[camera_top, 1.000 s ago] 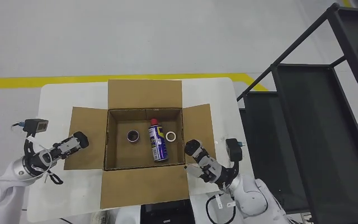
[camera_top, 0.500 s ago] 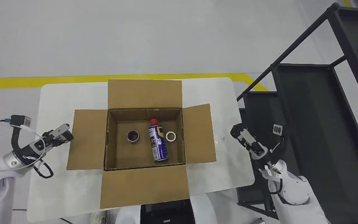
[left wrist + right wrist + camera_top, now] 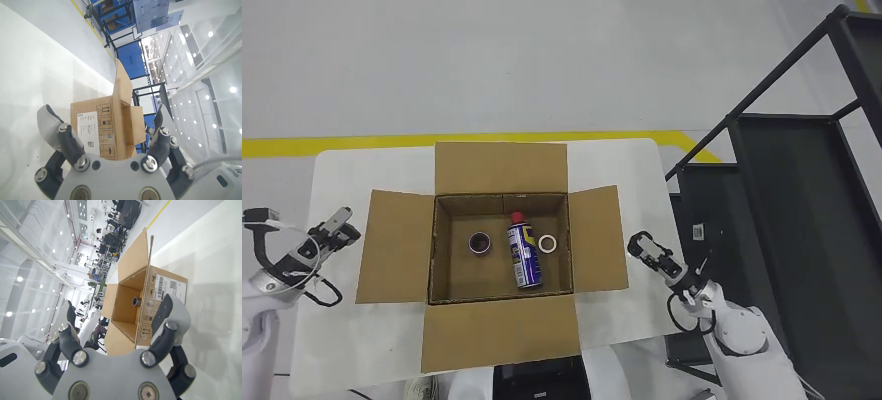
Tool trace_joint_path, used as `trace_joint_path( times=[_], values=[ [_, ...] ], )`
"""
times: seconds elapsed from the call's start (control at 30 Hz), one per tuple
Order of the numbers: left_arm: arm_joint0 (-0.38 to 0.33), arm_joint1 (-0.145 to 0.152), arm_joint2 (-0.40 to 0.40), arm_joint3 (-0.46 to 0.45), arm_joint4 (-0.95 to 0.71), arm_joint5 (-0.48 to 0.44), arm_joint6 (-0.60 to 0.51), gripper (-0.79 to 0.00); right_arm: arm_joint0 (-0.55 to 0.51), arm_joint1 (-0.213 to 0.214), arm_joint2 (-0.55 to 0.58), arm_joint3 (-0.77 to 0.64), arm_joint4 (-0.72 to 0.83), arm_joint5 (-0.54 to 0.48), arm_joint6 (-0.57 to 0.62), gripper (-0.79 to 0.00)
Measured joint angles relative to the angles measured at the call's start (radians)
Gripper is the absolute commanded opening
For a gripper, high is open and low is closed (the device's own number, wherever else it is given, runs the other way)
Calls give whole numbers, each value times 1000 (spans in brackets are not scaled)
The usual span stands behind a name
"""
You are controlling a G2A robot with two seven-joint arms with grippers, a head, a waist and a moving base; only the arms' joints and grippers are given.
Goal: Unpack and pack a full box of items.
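Brown cardboard box, blue-and-yellow spray can, white table.

The box turns its labelled side to the left wrist view, hiding its inside; in the right wrist view its wall covers most of its floor. The dark round thing inside is too small to identify.

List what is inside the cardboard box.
Inside the box: a spray can lying flat, flanked by a dark roll and a white tape roll. Anything under the can is covered.
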Motion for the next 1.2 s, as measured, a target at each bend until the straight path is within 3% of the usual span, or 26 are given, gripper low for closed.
trace_joint_path(
  times=[0.2, 0.37, 0.63, 0.83, 1.0, 1.2],
  values=[
    [-26, -1, 67, -2, -20, 83, -134, 0, 10, 4, -28, -3, 24, -3, 27, 0],
    [-77, -11, 154, -32, -223, 70, -296, 0, -2, 9, -48, -50, 52, -31, 75, 0],
    [-81, -12, 174, -153, -288, 65, -381, 0, -19, 17, -97, -135, 39, -48, 137, 0],
    [-147, -19, 264, -214, -268, 120, -423, 0, 31, 16, -192, -122, -16, -7, 138, 0],
    [-263, -35, 404, -162, -201, 182, -426, 0, 76, 15, -258, -76, -80, 26, 123, 0],
    [-368, -58, 544, -69, -126, 189, -393, 0, 98, 15, -303, -30, -186, 57, 79, 0]
  ],
)
